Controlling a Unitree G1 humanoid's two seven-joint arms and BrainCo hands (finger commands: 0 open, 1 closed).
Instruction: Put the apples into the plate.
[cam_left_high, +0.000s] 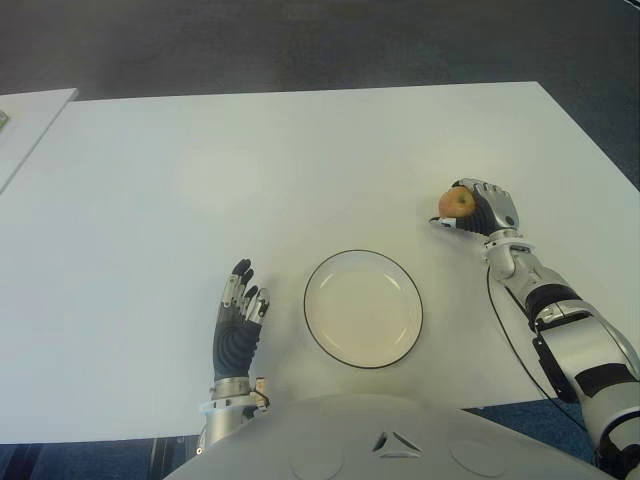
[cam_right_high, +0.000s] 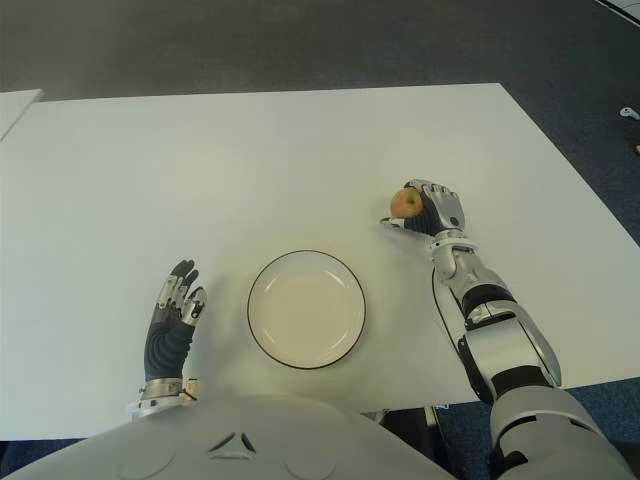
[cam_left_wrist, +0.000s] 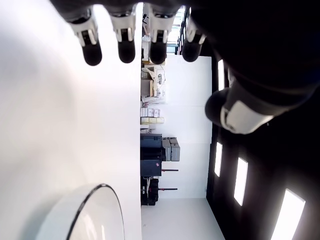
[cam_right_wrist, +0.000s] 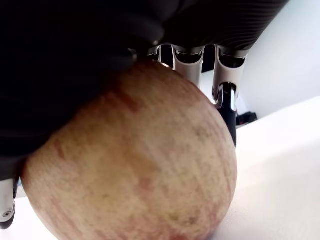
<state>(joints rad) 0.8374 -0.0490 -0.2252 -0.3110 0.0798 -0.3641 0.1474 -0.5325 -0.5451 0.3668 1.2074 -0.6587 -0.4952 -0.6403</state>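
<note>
A yellow-red apple (cam_left_high: 457, 203) sits on the white table (cam_left_high: 300, 160), to the right of and beyond the plate (cam_left_high: 363, 307). My right hand (cam_left_high: 478, 210) is curled over the apple, and in the right wrist view its fingers (cam_right_wrist: 225, 85) wrap the apple (cam_right_wrist: 135, 165) closely. The plate is white with a dark rim, holds nothing, and lies near the table's front edge. My left hand (cam_left_high: 238, 318) shows left of the plate, fingers straight and holding nothing; its fingertips (cam_left_wrist: 125, 47) are spread in the left wrist view.
A second white table's corner (cam_left_high: 25, 115) shows at the far left. Dark floor lies beyond the table's far edge. The plate's rim (cam_left_wrist: 107, 200) shows in the left wrist view.
</note>
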